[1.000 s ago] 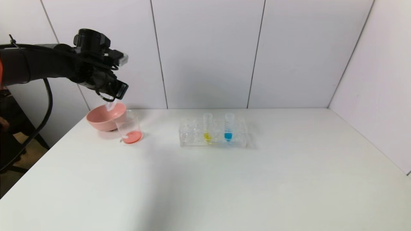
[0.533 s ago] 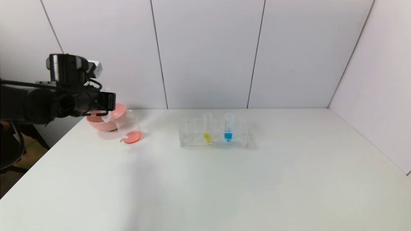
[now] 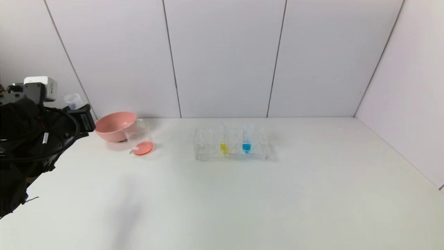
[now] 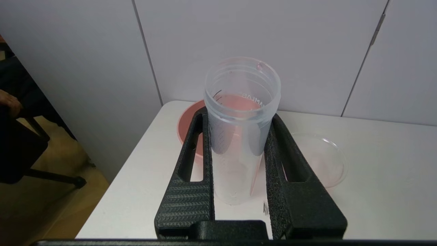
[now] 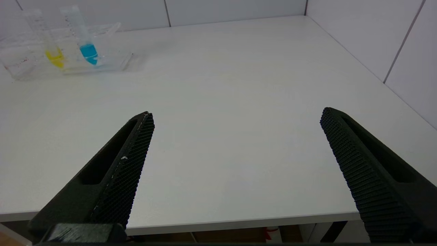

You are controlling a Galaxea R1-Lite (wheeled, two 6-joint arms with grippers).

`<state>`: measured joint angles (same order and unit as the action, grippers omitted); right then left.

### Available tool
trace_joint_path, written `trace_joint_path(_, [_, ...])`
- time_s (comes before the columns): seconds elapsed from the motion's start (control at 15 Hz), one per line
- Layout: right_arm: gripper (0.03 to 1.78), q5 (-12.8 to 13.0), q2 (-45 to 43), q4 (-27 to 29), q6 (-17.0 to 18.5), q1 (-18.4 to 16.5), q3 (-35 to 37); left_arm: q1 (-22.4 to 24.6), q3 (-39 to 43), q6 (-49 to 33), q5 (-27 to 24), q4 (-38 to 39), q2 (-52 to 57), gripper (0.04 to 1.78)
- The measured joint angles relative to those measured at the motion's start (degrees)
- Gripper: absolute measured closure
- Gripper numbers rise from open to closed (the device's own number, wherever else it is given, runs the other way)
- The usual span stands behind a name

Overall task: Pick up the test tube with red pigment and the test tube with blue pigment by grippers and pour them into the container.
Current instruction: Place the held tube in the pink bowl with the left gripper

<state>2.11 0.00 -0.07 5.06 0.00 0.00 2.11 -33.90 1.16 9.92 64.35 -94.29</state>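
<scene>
My left gripper [image 3: 81, 118] is at the table's far left edge, left of the pink bowl, and is shut on a clear test tube [image 3: 73, 100]. The tube stands mouth up and no red liquid shows in it. In the left wrist view the tube [image 4: 239, 143] sits between the left gripper's [image 4: 239, 115] two fingers. The glass beaker [image 3: 139, 139] holds red-orange liquid at its bottom; its rim [image 4: 321, 160] also shows in the left wrist view. The blue-pigment tube [image 3: 247, 139] stands in the rack, also in the right wrist view [image 5: 88, 51]. My right gripper [image 5: 235, 116] is open and empty over the table's front edge.
A pink bowl [image 3: 116, 125] stands just behind and left of the beaker; it shows too in the left wrist view [image 4: 187, 123]. The clear rack [image 3: 208, 152] at mid-table also holds a yellow-liquid tube [image 3: 224, 147]. White wall panels close the back and right sides.
My left arm has swung left, away from above the bowl and beaker. The held tube has turned from tipped downward to mouth up. The right arm has not moved.
</scene>
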Motion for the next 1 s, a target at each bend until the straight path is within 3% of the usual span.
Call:
trace_joint_path(0.27, [0.04,0.00,0.00,-0.02,0.01,0.00,0.00,1.66,-4.52,-1.11,-0.20,0.28,-5.77,1.38])
trace_joint_path(0.73, [0.04,0.00,0.00,-0.02,0.01,0.00,0.00,3.32,-24.83,-2.28,-0.94,-0.96,-24.14,1.38])
trace_joint_path(1.0, [0.04,0.00,0.00,0.00,0.01,0.00,0.00,3.34,-28.36,-2.32,-0.95,-1.10,-28.92,1.38])
